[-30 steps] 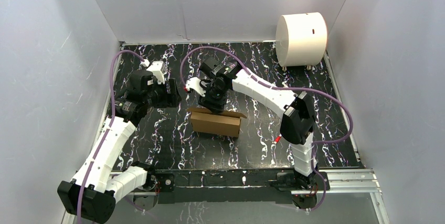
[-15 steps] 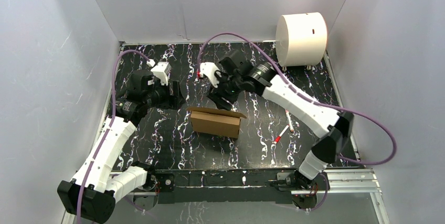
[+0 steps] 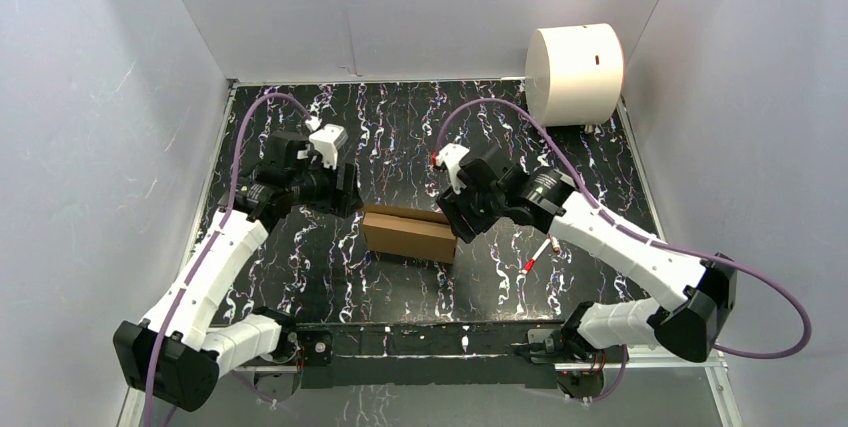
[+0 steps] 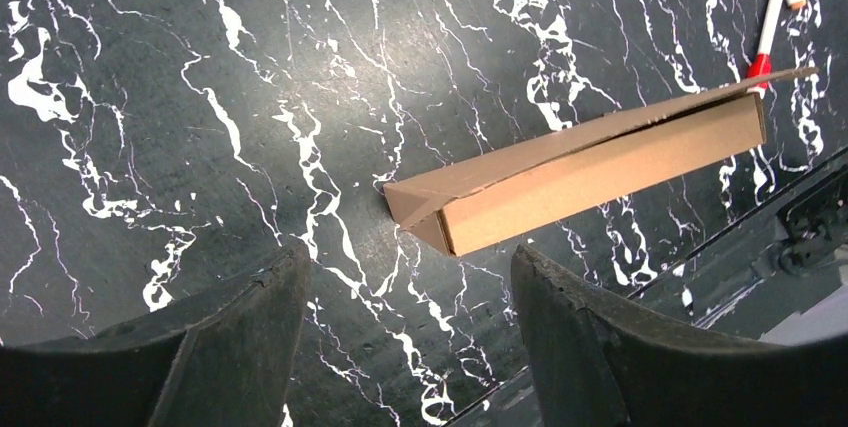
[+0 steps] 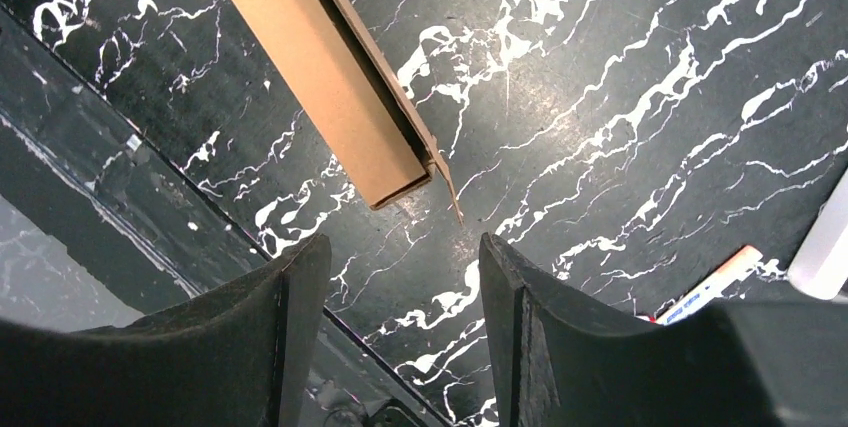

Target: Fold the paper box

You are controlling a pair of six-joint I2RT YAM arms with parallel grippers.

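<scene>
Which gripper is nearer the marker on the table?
Right. The right gripper is at the right end of the paper box, the marker just beyond; the left gripper is past its left end.

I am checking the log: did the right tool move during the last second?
Yes. From above the far edge of the paper box, which stays in place, the right tool went rightward and toward the arm bases, to the box's right end.
</scene>
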